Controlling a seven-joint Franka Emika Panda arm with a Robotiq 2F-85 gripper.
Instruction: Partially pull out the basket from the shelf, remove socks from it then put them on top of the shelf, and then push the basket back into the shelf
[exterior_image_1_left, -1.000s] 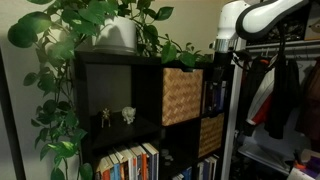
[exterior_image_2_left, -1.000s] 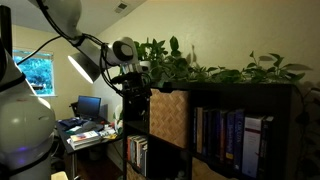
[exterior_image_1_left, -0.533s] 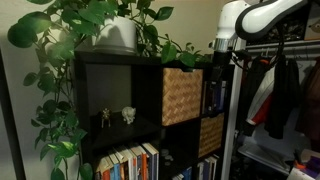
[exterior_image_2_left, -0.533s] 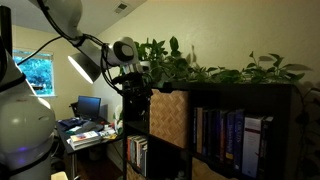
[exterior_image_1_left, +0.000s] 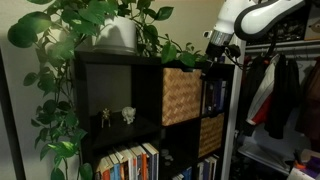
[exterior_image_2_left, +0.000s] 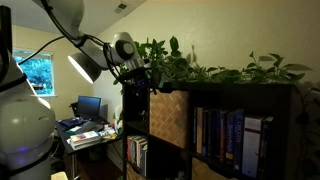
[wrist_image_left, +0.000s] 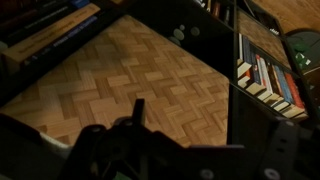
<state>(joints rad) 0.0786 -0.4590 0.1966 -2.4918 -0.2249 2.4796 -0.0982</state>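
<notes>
— Dim room all round us, with a bright window (exterior_image_2_left: 35, 72) at nine o'clock in an exterior view. What do we have, starting from the left?

— We start with the trailing green-leaved plant in a white pot (exterior_image_1_left: 117, 35). It sits on the black cube shelf (exterior_image_1_left: 110, 58). Its vines leave little of the top bare, so we judge the socks will have to land near the corner on the gripper's side. Below it stand two small pale figurines (exterior_image_1_left: 117, 116), with a row of upright books (exterior_image_1_left: 130, 162) at six o'clock.

— And the task's thing?

— The tan woven rectangular basket (exterior_image_1_left: 182, 95) fills the upper cubby just right of centre. Its front is about flush with the frame, so we judge it not yet pulled out. No socks show in any view; we suppose they lie hidden inside it.

— The gripper?

— The dark Robotiq gripper (exterior_image_1_left: 216, 48) hangs at the basket's one o'clock, by the shelf's top corner and apart from the weave. We read that as a place to come at the basket's upper edge. In the wrist view the basket (wrist_image_left: 130, 70) fills the middle of the frame with its herringbone pattern. The fingers are only dark shapes at six o'clock, but they are parted.

— Anything readable?

— Nothing. The book spines (wrist_image_left: 265, 75) are too small and blurred, and we see no labels. Hanging clothes (exterior_image_1_left: 285, 95) close off three o'clock.
</notes>
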